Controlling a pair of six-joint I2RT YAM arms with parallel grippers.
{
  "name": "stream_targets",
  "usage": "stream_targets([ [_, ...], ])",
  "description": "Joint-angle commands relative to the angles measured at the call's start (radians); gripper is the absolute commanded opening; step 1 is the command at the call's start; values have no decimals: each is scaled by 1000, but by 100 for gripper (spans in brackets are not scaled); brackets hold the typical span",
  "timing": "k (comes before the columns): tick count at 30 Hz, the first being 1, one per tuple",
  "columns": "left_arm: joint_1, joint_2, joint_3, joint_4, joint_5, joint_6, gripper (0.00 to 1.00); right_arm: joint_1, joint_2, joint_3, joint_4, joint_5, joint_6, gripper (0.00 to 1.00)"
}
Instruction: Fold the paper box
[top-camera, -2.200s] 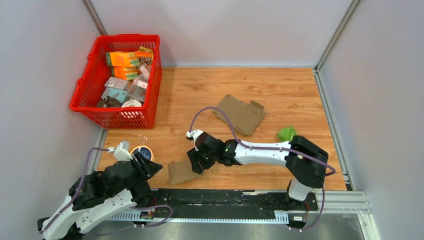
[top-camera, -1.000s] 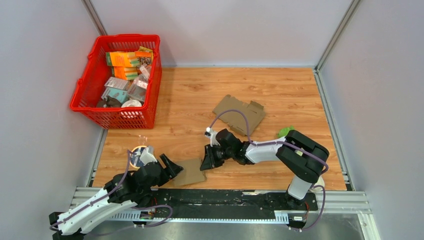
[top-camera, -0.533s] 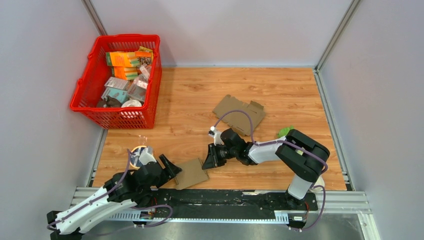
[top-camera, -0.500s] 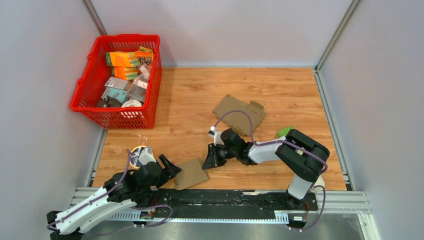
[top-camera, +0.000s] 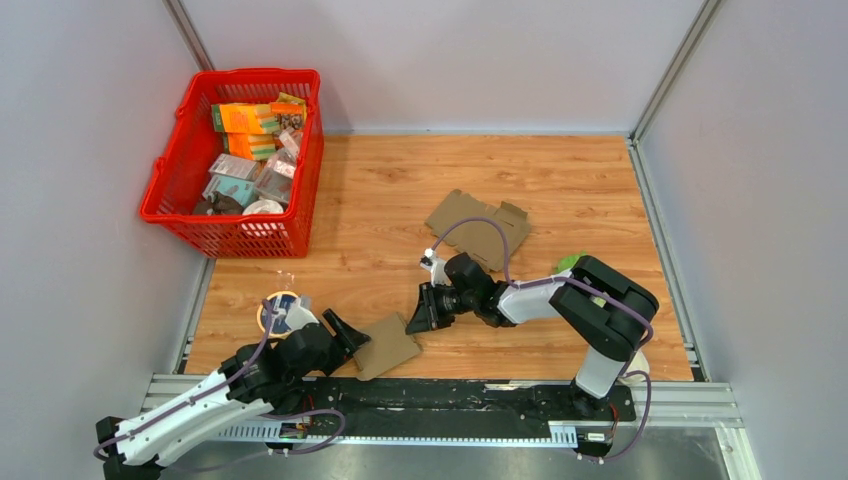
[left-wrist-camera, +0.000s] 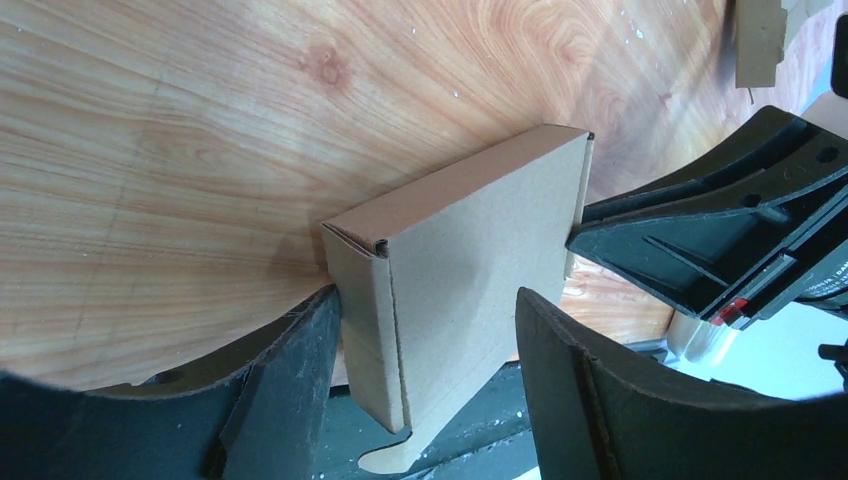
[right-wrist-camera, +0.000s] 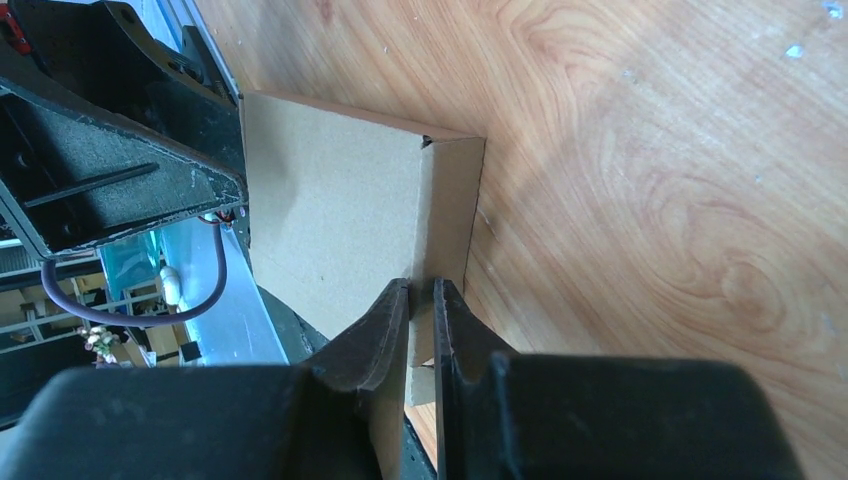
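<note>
Right jaws (right-wrist-camera: 420, 290): pressed almost together, pinching the thin side wall of the box (right-wrist-camera: 340, 210) at one corner. Left jaws (left-wrist-camera: 425, 300): spread wide, one matte black, ribbed finger on each side of the box's near end; firm contact cannot be told.

Box: plain brown cardboard, matte, shallow and rectangular, lid closed, with crisp folded edges and a tab showing at the near corner. It lies flat on the bench (top-camera: 600, 180), near the front edge, between the two arms. Its long axis runs along the left jaws' reach, slanted to the bench edge.

Bench: glossy wood-grain. A flat die-cut cardboard sheet (top-camera: 478, 228) lies farther back.
</note>
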Motion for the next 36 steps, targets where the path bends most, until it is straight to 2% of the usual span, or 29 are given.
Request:
stream_targets([
  [1,-3,1,30,-51,15,-52,72,-2,41,-24,29,40,3,15],
  [6,-3,-9,50,-123,33,-63,75,-17,43,-64,60,27,15,15],
  [11,-3,-43,28,-123,58,-75,78,-26,37,-72,62,23,15,15],
  [14,-3,-77,-1,-86,53,-81,79,-26,37,-68,63,18,17,15],
  [16,-3,-104,-51,13,67,-74,78,-26,41,-64,68,15,20,15],
  [19,-3,-111,-116,142,82,-94,70,-26,43,-64,72,13,26,15],
  [20,-3,-106,-124,161,82,-97,64,-26,43,-64,72,16,27,15],
  [23,-3,-80,-118,169,73,-101,61,-26,44,-65,71,17,24,15],
  [26,-3,-52,-107,196,56,-89,49,-25,37,-64,72,9,27,16],
  [28,-3,-32,-99,222,45,-89,44,-20,14,-58,12,13,-5,24],
  [29,-3,-25,-95,227,42,-91,37,-22,-53,-46,-57,51,-31,41],
  [30,-4,-11,-84,225,47,-94,30,-22,-101,-6,-138,84,-113,49],
  [31,-3,-5,-76,218,51,-107,27,-5,-170,16,-314,123,-182,57],
  [32,-3,1,-67,212,54,-112,24,15,-236,45,-402,265,-249,75],
  [33,-3,10,-49,199,70,-118,22,44,-376,82,-502,367,-320,83],
  [34,-3,14,-38,186,77,-146,21,138,-438,86,-591,466,-479,89],
  [35,-3,17,-27,172,87,-166,21,200,-500,70,-592,645,-547,96],
  [36,-3,12,-7,152,113,-189,21,266,-632,45,-577,706,-612,98],
])
